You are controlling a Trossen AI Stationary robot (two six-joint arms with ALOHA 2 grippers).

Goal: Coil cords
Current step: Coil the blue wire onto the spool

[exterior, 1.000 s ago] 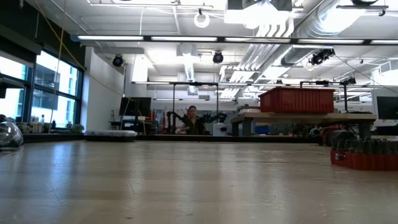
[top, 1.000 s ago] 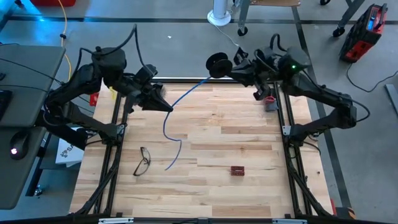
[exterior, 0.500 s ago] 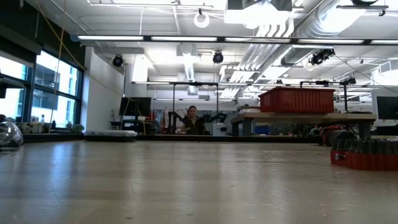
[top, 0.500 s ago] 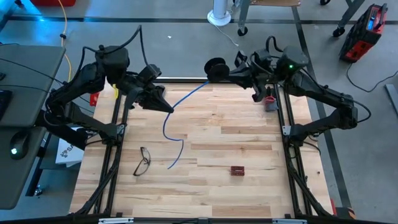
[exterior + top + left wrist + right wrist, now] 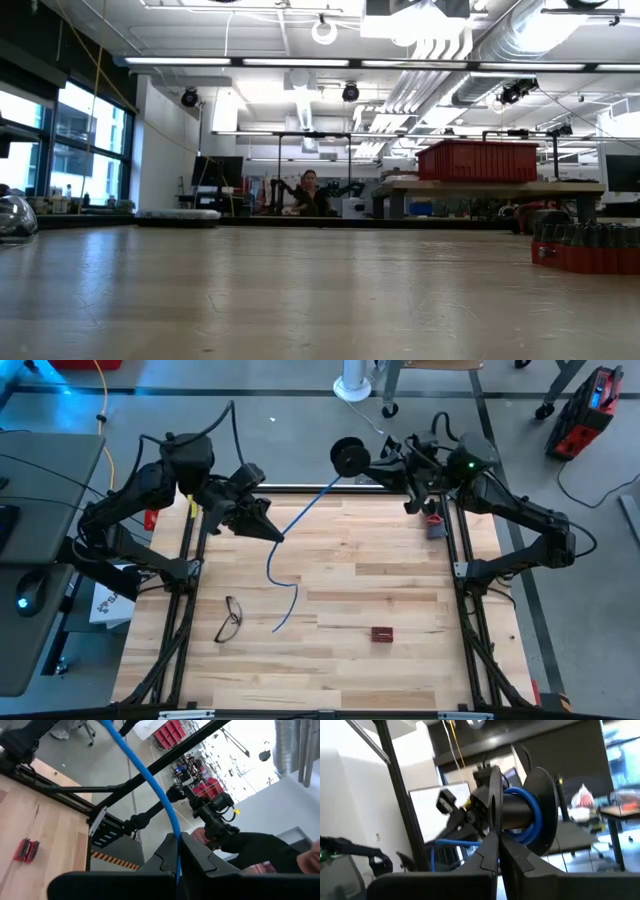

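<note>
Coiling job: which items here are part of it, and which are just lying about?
In the job:
- blue cord, running from spool to left hand, its free end hanging
- black spool, held up by the right hand
- left hand, pinching the cord

Lying about:
- eyeglasses
- small red block
- grey-and-red holder at the table's right edge

A grey concrete floor (image 5: 300,400) surrounds the wooden worktop (image 5: 400,580). Tall windows (image 5: 60,140), ceiling strip lights (image 5: 300,62) and a red bin (image 5: 477,160) fill the room behind.
</note>
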